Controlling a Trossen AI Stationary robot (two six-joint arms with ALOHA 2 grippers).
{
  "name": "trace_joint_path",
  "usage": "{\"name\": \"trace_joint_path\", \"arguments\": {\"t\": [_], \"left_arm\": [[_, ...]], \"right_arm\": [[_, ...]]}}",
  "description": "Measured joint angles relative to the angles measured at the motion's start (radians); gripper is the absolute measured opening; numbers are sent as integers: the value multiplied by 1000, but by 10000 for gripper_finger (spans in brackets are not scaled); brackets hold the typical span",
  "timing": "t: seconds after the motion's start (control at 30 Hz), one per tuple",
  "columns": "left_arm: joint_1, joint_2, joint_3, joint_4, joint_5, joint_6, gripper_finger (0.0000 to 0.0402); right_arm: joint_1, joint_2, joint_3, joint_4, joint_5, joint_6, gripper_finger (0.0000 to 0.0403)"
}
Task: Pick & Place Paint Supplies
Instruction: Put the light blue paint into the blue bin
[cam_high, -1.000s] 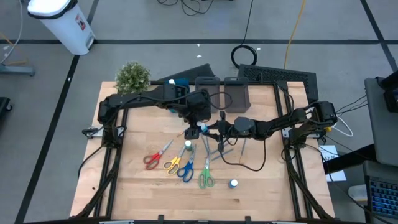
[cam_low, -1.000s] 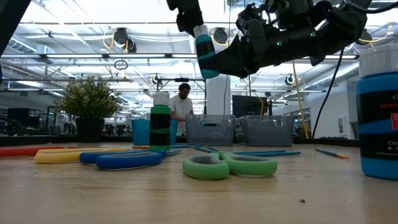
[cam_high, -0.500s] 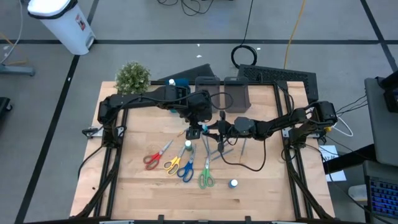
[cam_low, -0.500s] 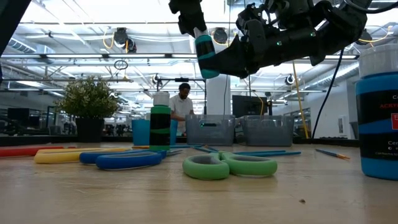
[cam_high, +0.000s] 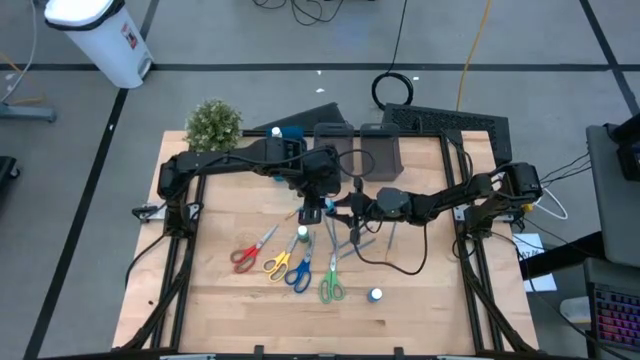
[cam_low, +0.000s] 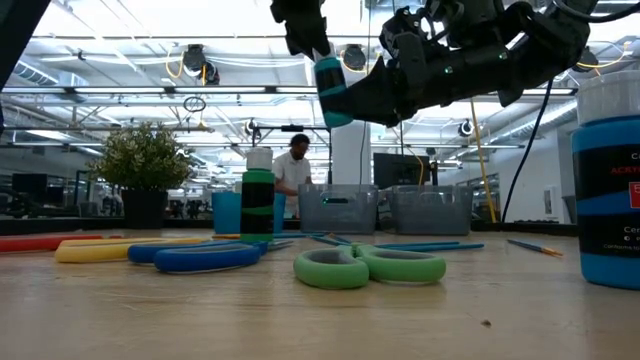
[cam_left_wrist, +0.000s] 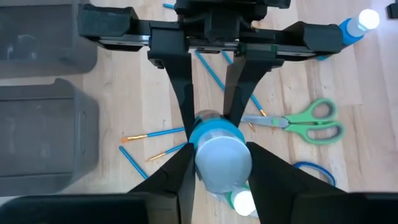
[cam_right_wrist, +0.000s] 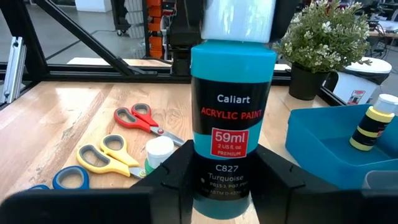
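The turquoise paint bottle (cam_right_wrist: 233, 124) hangs in the air over the middle of the table (cam_high: 420, 290), held between both arms; the left gripper (cam_left_wrist: 221, 163) has drawn its fingers in onto the white-capped top since a second ago, while the right gripper (cam_right_wrist: 227, 171) clasps the base and has eased a little; I judge this a hand-over, the left arm taking the bottle toward the blue bin (cam_right_wrist: 329, 134) where a yellow bottle (cam_right_wrist: 367, 127) already stands; below lie the green scissors (cam_low: 370, 267), the red scissors (cam_right_wrist: 138, 119), the yellow scissors (cam_right_wrist: 102, 155) and thin brushes (cam_left_wrist: 149, 134), not yet placed.
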Motion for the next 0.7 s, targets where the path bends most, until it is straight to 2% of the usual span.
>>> {"name": "trace_joint_path", "arguments": {"t": [0.1,0.2,0.37,0.5,0.7], "left_arm": [[-1,-19,0,-1,-30,-10,124],[9,-73,-1,-10,-64,-22,124],[49,-160,0,-21,-144,-30,124],[117,-200,0,-43,-170,-32,124],[282,-211,0,-80,-171,-30,124]], "right_arm": [[0,0,0,6,10,47,150],[0,-4,2,20,67,102,186],[1,0,-2,-10,101,126,232],[1,-2,-2,-19,102,125,254],[0,-18,-1,-40,81,126,264]]}}
